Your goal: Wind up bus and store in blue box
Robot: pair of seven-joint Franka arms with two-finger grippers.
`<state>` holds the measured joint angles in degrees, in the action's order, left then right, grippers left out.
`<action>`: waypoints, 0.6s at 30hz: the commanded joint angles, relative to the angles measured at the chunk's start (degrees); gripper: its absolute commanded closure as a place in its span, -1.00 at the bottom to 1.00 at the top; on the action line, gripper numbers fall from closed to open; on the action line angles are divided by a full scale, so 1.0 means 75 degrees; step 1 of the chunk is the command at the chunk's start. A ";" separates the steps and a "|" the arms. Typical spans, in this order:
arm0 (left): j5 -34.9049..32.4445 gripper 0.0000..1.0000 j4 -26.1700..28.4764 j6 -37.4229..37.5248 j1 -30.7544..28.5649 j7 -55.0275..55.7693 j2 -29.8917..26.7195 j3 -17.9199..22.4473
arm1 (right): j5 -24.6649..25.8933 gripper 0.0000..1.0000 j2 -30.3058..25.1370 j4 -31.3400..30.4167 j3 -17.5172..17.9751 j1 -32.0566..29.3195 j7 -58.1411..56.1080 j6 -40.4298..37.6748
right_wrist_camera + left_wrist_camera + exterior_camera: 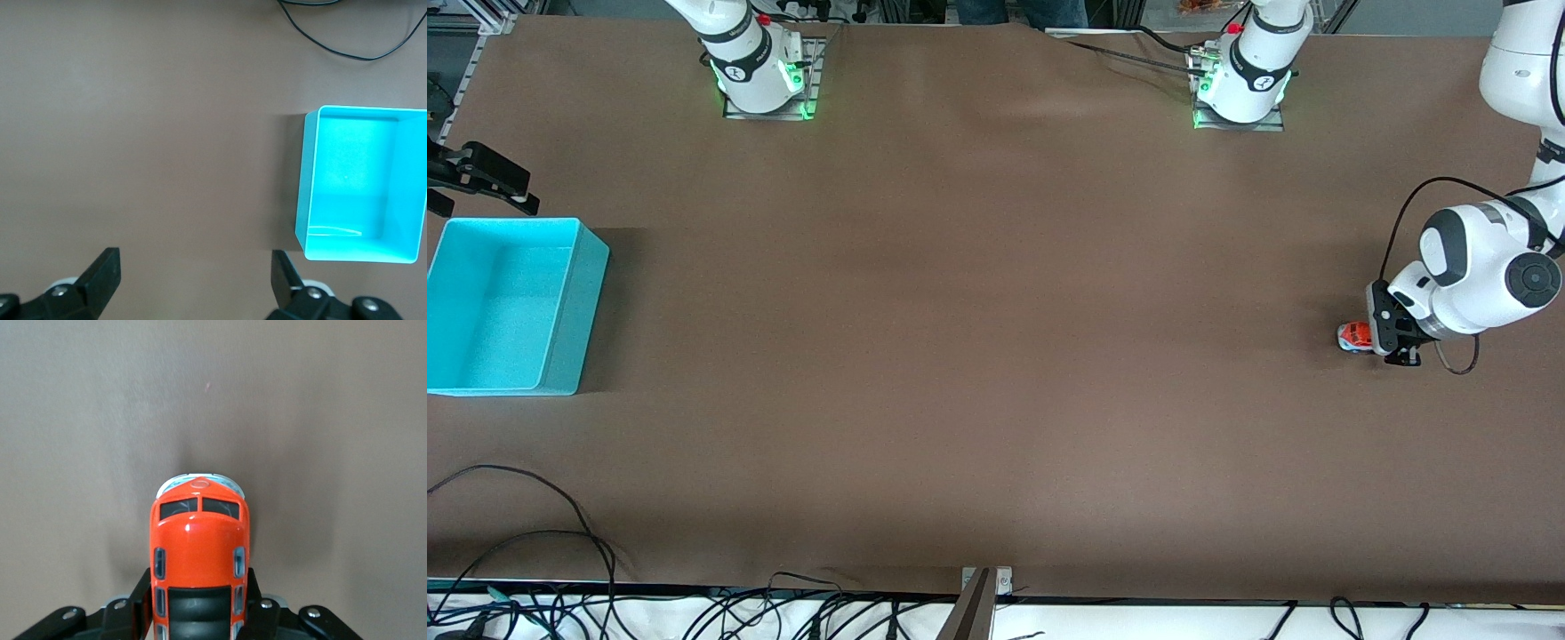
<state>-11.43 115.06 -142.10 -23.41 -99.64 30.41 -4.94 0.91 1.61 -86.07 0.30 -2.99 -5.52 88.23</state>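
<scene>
The bus (1355, 336) is found low at the left arm's end of the table, gripped between the closed-in fingers (141, 603) of the left gripper (1387, 342); whether its wheels touch the brown table (996, 356) cannot be made out. The blue box (560, 307) sits open-topped at the right arm's end. Beside it, the right gripper (494, 182) is held with fingers (100, 273) spread wide, grasping nothing.

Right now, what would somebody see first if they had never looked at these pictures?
Probably the blue box, bright and open-topped, at the right arm's end of the table, with the right tool open above the bare table beside it. Then the little orange bus at the left arm's end, pinched in the left tool.
</scene>
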 commanded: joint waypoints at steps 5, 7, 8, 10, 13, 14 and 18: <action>-0.0070 0.35 -0.0048 -0.0025 -0.0405 -0.0356 0.0410 -0.0020 | -0.0051 -1.00 0.0007 0.0109 -0.0005 -0.0023 -0.0049 -0.0045; -0.0093 0.35 -0.0048 -0.0025 -0.0441 -0.0356 0.0410 -0.0009 | -0.0062 -1.00 0.0007 0.0109 0.0007 -0.0023 -0.0049 -0.0022; -0.0094 0.35 -0.0048 -0.0025 -0.0441 -0.0356 0.0410 -0.0020 | -0.0063 -1.00 0.0019 0.0109 0.0018 -0.0011 -0.0049 0.0001; -0.0105 0.34 -0.0048 -0.0025 -0.0452 -0.0356 0.0410 -0.0009 | -0.0051 -1.00 0.0019 0.0109 0.0030 -0.0011 -0.0049 0.0001; -0.0129 0.35 -0.0048 -0.0025 -0.0499 -0.0367 0.0410 -0.0009 | -0.0062 -1.00 0.0031 0.0109 0.0007 -0.0023 -0.0049 0.0013; -0.0129 0.34 -0.0048 -0.0025 -0.0511 -0.0402 0.0410 -0.0009 | -0.0063 -1.00 0.0042 0.0109 0.0007 -0.0011 -0.0049 0.0013; -0.0082 0.34 -0.0060 -0.0025 -0.0534 -0.0719 0.0433 -0.0009 | -0.0051 -1.00 0.0043 0.0109 0.0007 -0.0011 -0.0049 0.0013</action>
<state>-11.43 114.67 -142.51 -25.80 -101.76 30.69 -4.96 0.91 1.69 -86.07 0.32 -2.98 -5.52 88.42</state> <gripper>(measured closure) 0.463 0.000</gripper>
